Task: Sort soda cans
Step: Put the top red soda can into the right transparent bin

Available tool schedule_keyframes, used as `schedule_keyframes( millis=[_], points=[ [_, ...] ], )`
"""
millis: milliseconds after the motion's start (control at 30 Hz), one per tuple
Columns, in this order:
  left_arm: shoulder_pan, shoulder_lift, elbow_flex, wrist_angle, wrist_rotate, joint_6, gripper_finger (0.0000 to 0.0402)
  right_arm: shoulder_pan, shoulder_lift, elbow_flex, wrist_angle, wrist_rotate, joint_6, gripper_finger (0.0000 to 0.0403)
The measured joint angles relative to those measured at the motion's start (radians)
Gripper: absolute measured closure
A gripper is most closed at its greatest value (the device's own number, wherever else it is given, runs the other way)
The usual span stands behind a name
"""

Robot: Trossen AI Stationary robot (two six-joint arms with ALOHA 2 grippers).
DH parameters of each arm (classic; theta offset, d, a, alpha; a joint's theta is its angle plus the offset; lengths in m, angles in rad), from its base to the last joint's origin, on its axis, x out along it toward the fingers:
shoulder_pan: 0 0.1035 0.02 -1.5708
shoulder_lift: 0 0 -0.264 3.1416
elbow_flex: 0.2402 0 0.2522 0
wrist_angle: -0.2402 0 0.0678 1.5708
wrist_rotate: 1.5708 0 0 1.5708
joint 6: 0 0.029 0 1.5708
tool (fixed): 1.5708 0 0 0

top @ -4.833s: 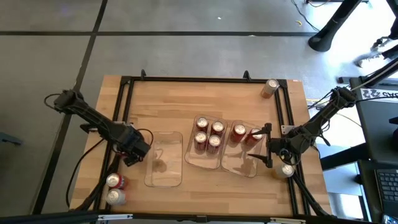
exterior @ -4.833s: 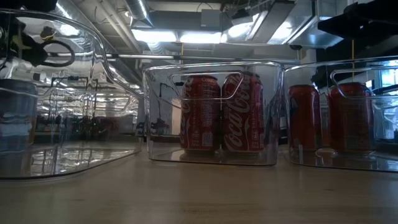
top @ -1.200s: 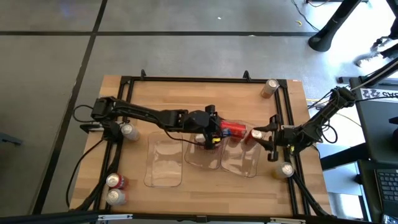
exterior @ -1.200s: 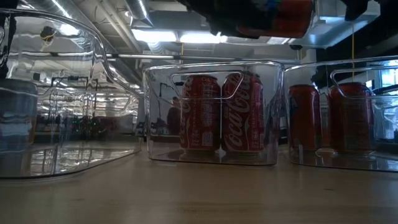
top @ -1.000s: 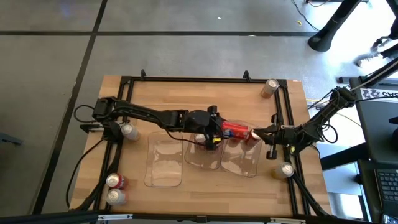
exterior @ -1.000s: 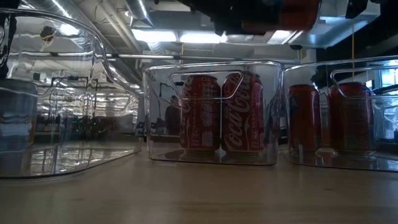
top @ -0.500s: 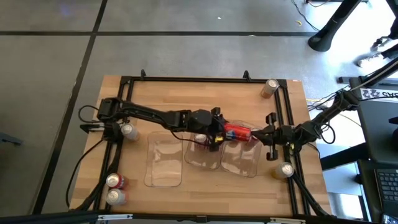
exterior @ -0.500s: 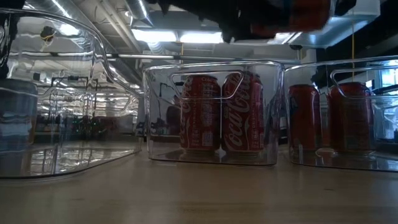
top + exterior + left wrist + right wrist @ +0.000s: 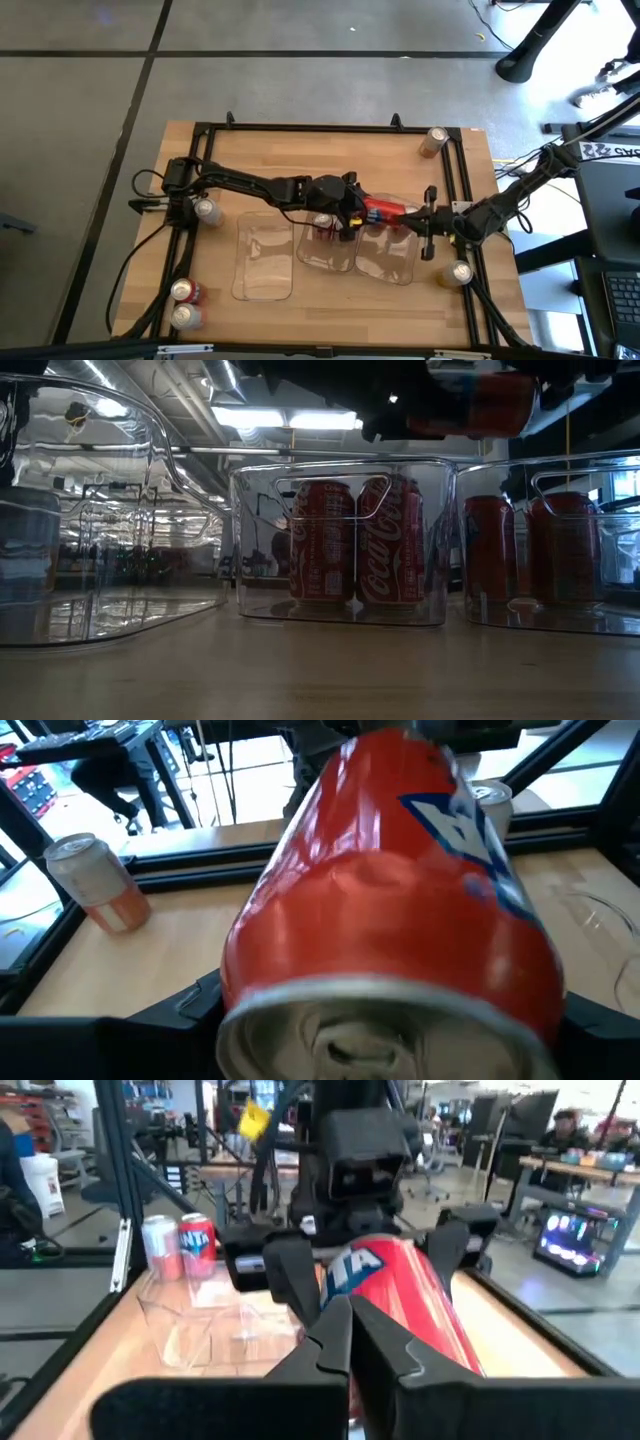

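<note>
Trays point(image 9: 265, 262) side by side at mid-table: three clear ones. Left one bare; middle tray point(image 9: 340, 540) with upright red cans point(image 9: 322, 542), at least two seen through its wall; right tray point(image 9: 550, 550) with two more red cans point(image 9: 565, 547). Held above the trays, between middle and right: a red can point(image 9: 381, 209) on its side, pinched across its body by the left gripper point(image 9: 352, 212). Just beyond its far end, the right gripper point(image 9: 422, 224), fingers point(image 9: 345, 1342) pressed together, tips pointing at the can end and close to it; contact unclear. Can point(image 9: 395, 910) glossy red with a blue-and-white logo, silver end with pull tab towards the left wrist. Elsewhere on the table: a pale orange can point(image 9: 434, 141) at the far right corner, a silver can point(image 9: 207, 210) by the left edge, two cans point(image 9: 184, 303) at the near left corner, one can point(image 9: 457, 273) near the right edge.
</note>
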Motion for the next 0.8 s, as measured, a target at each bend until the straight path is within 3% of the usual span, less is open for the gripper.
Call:
schedule_keyframes(
  millis=[500,800],
  points=[
    [0.0,0.031,-0.007,0.01,0.029,0.008,0.0133,0.0,0.002,-0.003,-0.187,-0.004,0.186,0.0398],
    [0.0,0.09,-0.007,0.01,0.048,-0.021,0.0133,-0.001,0.111,-0.004,-0.236,-0.014,0.34,0.0398]
  ],
)
